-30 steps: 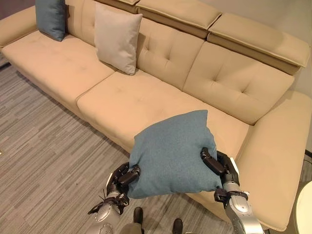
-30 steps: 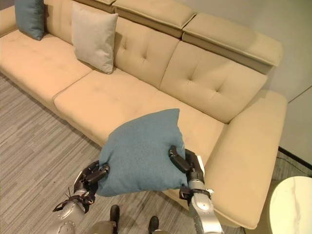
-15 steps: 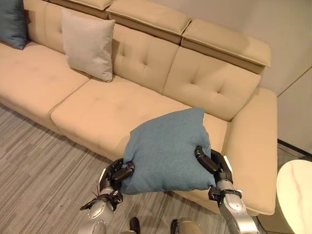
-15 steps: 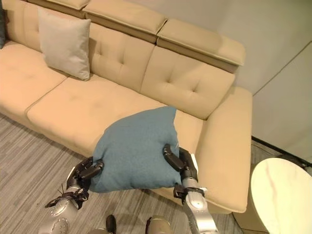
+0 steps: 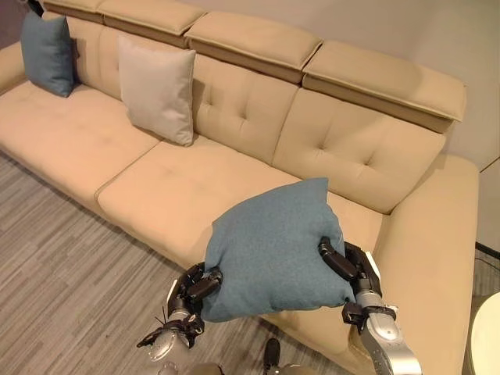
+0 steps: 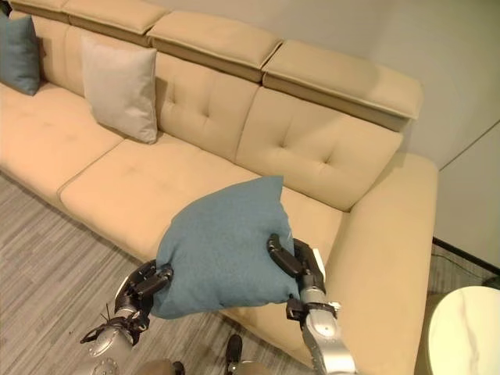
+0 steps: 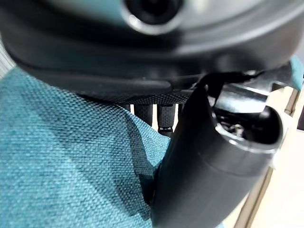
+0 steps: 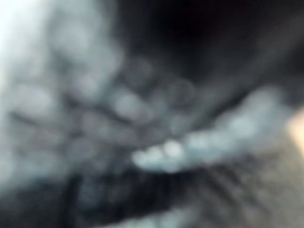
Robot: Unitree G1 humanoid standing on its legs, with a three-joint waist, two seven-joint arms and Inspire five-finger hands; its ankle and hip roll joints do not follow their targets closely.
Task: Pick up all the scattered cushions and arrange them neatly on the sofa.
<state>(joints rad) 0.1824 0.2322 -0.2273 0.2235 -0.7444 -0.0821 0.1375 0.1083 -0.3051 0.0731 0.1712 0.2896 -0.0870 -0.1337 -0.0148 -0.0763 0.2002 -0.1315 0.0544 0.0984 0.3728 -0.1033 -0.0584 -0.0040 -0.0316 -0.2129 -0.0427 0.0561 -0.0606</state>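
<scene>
I hold a teal cushion [image 5: 273, 246] in the air between both hands, in front of the right end of the beige sofa [image 5: 187, 187]. My left hand [image 5: 195, 285] grips its lower left corner, and the cloth [image 7: 71, 161] fills that wrist view beside the thumb. On the cushion's right edge my right hand [image 5: 348, 269] is curled round the fabric. A beige cushion [image 5: 156, 90] leans upright against the sofa's backrest, left of the middle. Another teal cushion [image 5: 47, 53] stands against the backrest at the far left.
Grey striped carpet [image 5: 70, 273] runs along the sofa's front. The sofa's wide right armrest [image 5: 437, 258] lies just beyond my right hand. A round white table [image 6: 465, 332] edge shows at the lower right. The seat [image 5: 180, 183] to the right of the beige cushion is bare.
The view has swung back to the left, bringing the far-left teal cushion fully into sight. The held cushion stays at the same height between both hands.
</scene>
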